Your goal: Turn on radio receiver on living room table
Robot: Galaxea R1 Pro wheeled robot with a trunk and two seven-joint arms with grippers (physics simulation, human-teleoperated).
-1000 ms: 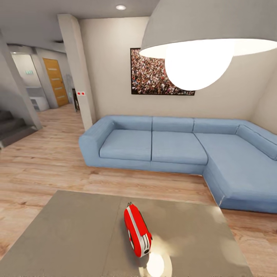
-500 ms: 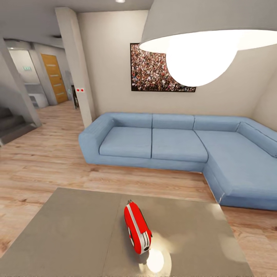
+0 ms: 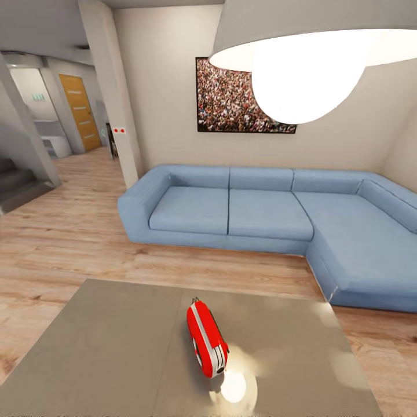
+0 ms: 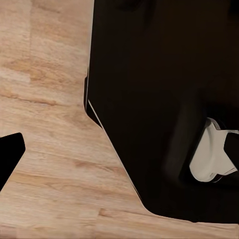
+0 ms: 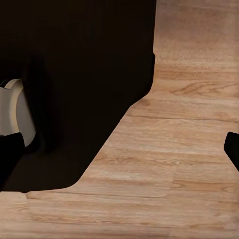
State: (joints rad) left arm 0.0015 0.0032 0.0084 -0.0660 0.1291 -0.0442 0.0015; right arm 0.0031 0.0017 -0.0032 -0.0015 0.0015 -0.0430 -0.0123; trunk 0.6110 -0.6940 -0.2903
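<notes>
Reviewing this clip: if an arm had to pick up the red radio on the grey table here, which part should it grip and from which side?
Probably across the narrow body, from above. The radio receiver stands upright on the table, end-on to the head camera, its slim red sides facing left and right, so fingers would likely close on those flat faces. A thin wire handle seems to show at the far top end, but it looks too small to grip reliably.

The bench point(image 3: 104, 347) carries the radio receiver point(image 3: 206, 339) alone, so its grey top lies open on every side of the radio. The pendant lamp point(image 3: 301, 52) hangs high above the bench's far right part. A strip of wood floor point(image 3: 69, 255) separates the bench from the blue sofa point(image 3: 260, 214).
</notes>
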